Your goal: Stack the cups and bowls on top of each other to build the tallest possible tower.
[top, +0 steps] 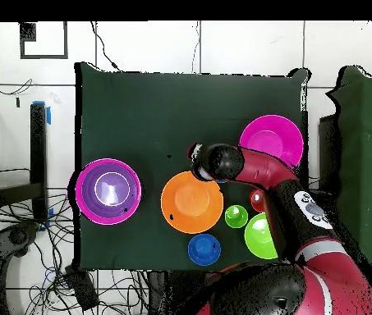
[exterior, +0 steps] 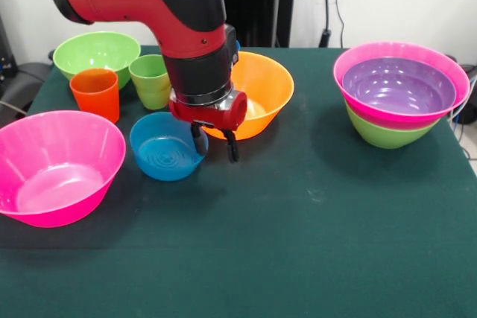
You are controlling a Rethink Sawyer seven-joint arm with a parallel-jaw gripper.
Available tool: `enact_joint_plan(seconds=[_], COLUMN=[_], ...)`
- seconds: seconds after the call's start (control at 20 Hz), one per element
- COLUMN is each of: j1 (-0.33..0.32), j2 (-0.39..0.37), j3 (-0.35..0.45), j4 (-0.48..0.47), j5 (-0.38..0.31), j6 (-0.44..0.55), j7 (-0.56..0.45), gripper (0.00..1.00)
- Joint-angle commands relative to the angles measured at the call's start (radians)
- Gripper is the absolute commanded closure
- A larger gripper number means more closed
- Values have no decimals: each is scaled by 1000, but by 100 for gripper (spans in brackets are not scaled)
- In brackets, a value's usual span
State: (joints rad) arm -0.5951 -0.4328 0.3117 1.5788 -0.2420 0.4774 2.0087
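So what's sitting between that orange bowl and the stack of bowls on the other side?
Nothing: in the front view only bare green cloth separates the orange bowl from the stack.

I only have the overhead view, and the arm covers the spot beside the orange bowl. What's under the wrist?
Observer: A blue bowl, upright on the table, next to the orange bowl.
Operator: Is the gripper holding it?
Observer: No. The gripper is open and empty, with one finger at the blue bowl's rim.
Operator: Across the table I see only a purple bowl nested in a pink bowl. Is there anything beneath?
Observer: Yes, a green bowl sits under the pink bowl.
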Motion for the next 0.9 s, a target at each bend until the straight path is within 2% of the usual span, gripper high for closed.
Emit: enact_joint_plan(seconds=[0.05, 0.55, 0.75, 0.9], j1=[12, 9, 15, 20], j2=[75, 91, 63, 12], j3=[16, 9, 1, -8], j4=[-7, -29, -15, 2], j5=[-23, -42, -40, -34], j6=[-58, -61, -45, -3], j7=[37, 12, 17, 16], gripper=[0, 0, 0, 0])
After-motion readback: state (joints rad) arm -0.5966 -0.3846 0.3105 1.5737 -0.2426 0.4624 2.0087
